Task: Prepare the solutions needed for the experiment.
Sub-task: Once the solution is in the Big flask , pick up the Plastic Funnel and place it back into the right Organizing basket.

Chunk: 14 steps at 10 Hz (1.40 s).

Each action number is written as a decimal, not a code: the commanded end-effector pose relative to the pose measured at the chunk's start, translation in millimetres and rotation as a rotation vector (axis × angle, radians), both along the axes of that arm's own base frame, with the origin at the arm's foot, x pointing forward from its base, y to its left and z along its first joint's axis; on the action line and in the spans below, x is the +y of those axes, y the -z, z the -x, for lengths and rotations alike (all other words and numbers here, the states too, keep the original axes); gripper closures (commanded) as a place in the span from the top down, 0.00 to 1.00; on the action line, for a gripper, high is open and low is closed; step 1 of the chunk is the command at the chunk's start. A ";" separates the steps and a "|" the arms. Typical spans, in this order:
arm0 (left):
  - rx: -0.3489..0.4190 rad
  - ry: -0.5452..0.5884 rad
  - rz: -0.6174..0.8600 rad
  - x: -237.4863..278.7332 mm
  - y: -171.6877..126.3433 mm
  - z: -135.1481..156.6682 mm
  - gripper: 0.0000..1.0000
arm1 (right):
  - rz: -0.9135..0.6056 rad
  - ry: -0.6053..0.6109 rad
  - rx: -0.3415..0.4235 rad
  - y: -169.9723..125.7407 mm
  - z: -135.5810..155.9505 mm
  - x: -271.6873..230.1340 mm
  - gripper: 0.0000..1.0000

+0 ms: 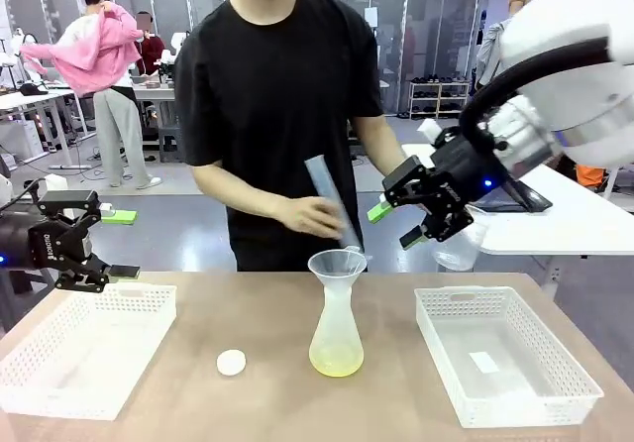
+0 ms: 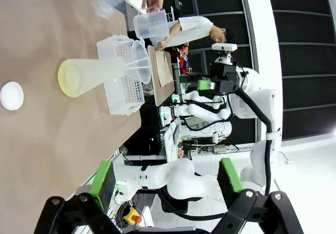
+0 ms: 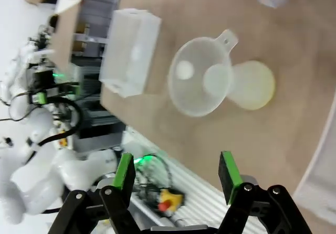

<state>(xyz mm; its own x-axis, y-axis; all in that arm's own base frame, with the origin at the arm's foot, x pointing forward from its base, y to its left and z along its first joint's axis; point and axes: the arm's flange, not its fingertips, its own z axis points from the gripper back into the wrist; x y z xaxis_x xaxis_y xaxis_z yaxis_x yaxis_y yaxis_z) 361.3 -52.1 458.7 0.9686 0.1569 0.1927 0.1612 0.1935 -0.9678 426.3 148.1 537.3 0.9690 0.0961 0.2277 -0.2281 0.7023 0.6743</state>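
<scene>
A shallow layer of pale yellow solution is seen at the bottom of the frosted conical flask, which is stood near the middle of the table, a little toward its near edge. A clear funnel is seated in the flask's neck. A measuring cylinder is held tilted by the person's hand, with its lower end behind the funnel; whether liquid is running from it cannot be told. A small white cap is laid on the table to the flask's left, so the flask is not yet closed.

The left gripper is held above the far edge of the left basket, its fingers spread wide with nothing between them. The right gripper is held in the air beyond the table's far edge, beside the cylinder, its fingers likewise spread and empty.

The task is judged partly done: some solution is already in the flask, while any further pouring, removal of the funnel and capping appear to be left.
</scene>
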 end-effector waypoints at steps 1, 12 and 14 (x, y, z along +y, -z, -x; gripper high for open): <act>0.001 0.000 0.022 -1.8 -0.3 3.2 1.00 | 0.140 -0.016 -0.059 4.7 -20.6 21.7 0.81; 0.001 0.000 0.022 -1.8 -0.3 3.2 1.00 | 0.324 -0.128 -0.036 40.0 -58.9 67.9 0.81; 0.001 0.000 0.022 -1.8 -0.3 3.2 1.00 | 0.346 -0.133 -0.024 47.8 -68.5 67.8 0.81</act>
<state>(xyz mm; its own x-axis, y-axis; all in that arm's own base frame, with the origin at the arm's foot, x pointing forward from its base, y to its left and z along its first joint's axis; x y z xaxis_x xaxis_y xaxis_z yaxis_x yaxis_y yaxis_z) 361.3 -52.1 458.7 0.9687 0.1567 0.1926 0.1612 0.1933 -0.9678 485.4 211.9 486.0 0.9260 0.3100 0.2153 -0.3738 0.8327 0.4085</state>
